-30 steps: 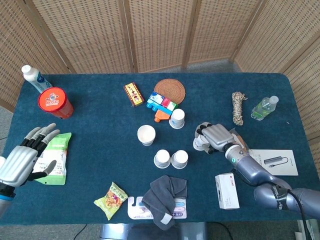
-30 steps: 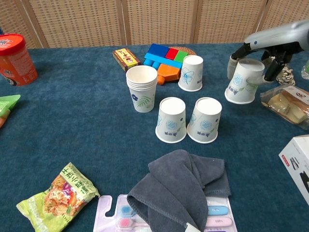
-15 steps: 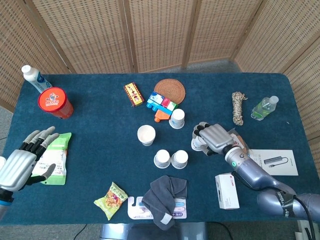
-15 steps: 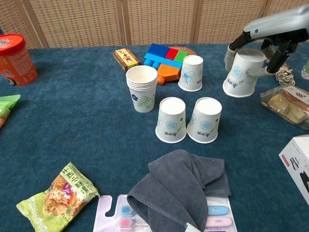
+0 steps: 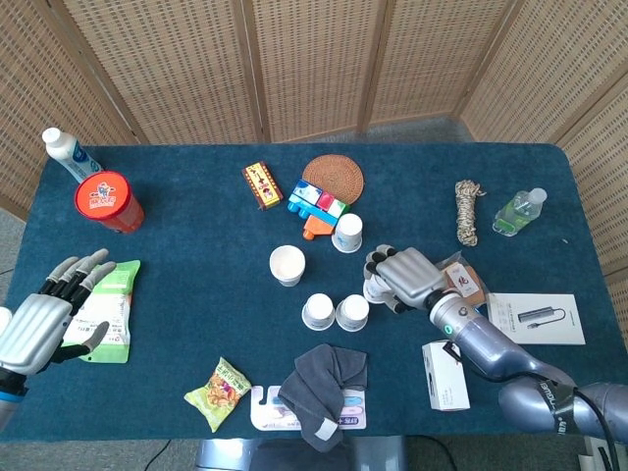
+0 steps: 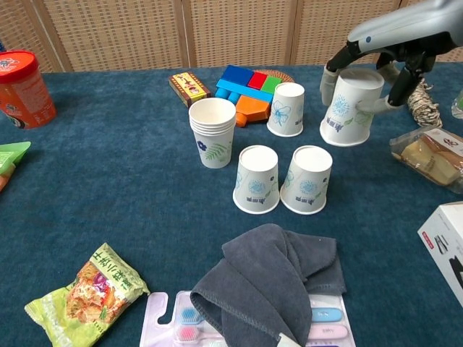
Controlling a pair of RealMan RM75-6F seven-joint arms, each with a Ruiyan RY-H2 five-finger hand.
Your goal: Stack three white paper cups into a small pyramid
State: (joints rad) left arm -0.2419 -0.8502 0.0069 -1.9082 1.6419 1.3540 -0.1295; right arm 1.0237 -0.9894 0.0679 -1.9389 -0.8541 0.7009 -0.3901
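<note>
A staged test area, not a home: a bench (image 5: pixel 196 245) covered in dark blue cloth stands before woven rattan screens (image 5: pixel 304 64), strewn with unrelated goods such as a snack packet (image 5: pixel 218 392), toy blocks (image 5: pixel 317 201) and a boxed gadget (image 5: pixel 447 375).

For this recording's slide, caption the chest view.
Right robot hand carries an inverted white paper cup toward two inverted white paper cups standing side by side.
</note>
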